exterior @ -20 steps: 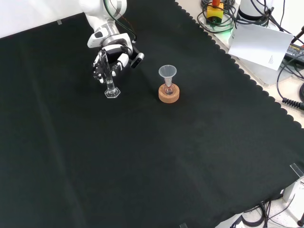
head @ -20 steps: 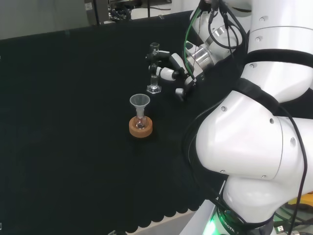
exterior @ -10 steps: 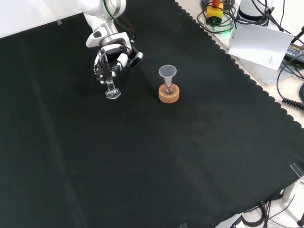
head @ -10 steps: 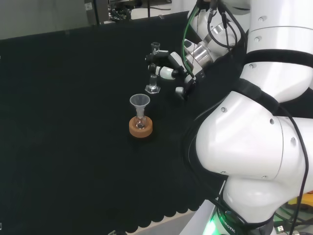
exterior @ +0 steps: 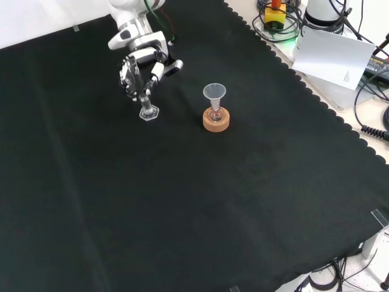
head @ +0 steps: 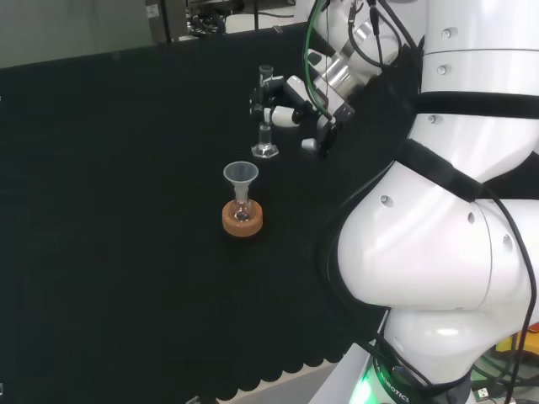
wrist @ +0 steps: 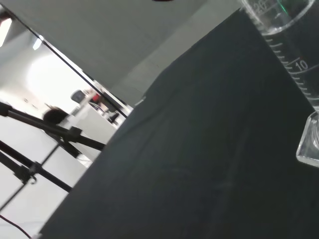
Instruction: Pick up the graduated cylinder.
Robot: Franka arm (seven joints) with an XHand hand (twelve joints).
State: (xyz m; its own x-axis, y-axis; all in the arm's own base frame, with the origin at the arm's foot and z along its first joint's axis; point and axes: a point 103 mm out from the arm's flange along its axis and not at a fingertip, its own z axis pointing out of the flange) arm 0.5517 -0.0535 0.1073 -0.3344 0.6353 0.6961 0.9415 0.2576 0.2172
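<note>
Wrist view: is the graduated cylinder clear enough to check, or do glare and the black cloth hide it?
Wrist view: the graduated cylinder is close, its printed marks sharp against the dark cloth; the bright room behind is washed out. Head view: the glass is faint beside the robot hand. Front view: its base catches light.

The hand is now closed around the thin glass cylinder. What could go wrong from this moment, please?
1. The black and white hand holds the clear glass graduated cylinder around its middle and upper part, and the short lower part with the hexagonal foot may swing or slip.
2. The small flask with a clear funnel on the cork ring stand stands close beside it; a sideways move towards it could knock it over.
</note>
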